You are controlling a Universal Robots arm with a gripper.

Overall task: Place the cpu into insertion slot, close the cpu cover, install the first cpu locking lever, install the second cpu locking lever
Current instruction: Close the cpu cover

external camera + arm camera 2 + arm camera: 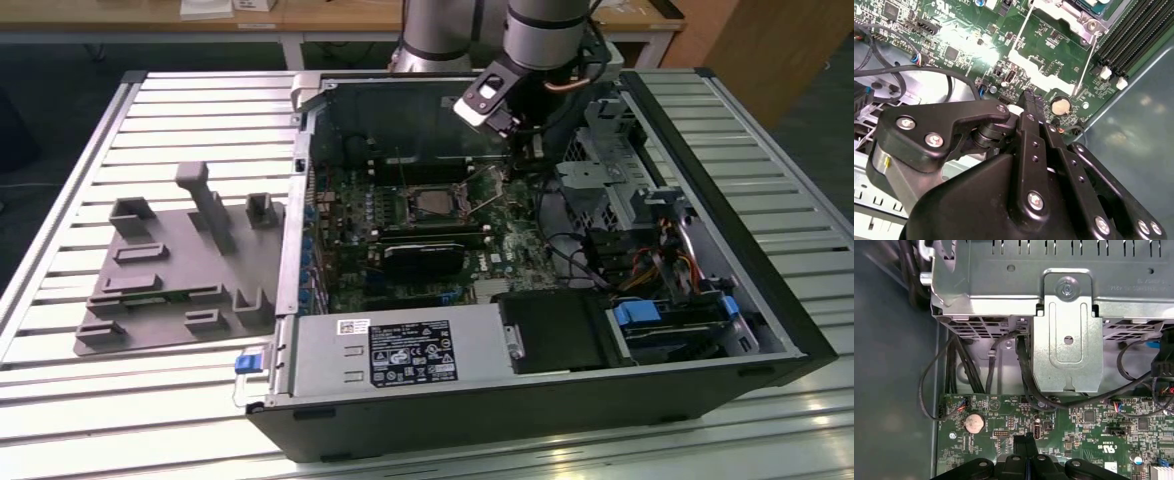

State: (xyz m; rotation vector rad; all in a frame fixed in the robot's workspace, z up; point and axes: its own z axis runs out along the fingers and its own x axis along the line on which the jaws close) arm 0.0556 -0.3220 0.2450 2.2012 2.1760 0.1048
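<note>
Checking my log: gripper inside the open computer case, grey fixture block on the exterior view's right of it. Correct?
Not quite. The exterior view shows the grey fixture block on its left of the computer case; the gripper is inside the case.

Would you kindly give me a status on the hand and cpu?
Hand shut, empty, above motherboard. Cpu appears seated in insertion slot. Both levers look unlatched.

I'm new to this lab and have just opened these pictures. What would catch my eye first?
The open black computer case lies on the slatted metal table, its green motherboard exposed. The robot's black claw, shut, hangs above that board near a round silver coin battery. A grey moulded parts tray sits at the exterior view's left.
</note>
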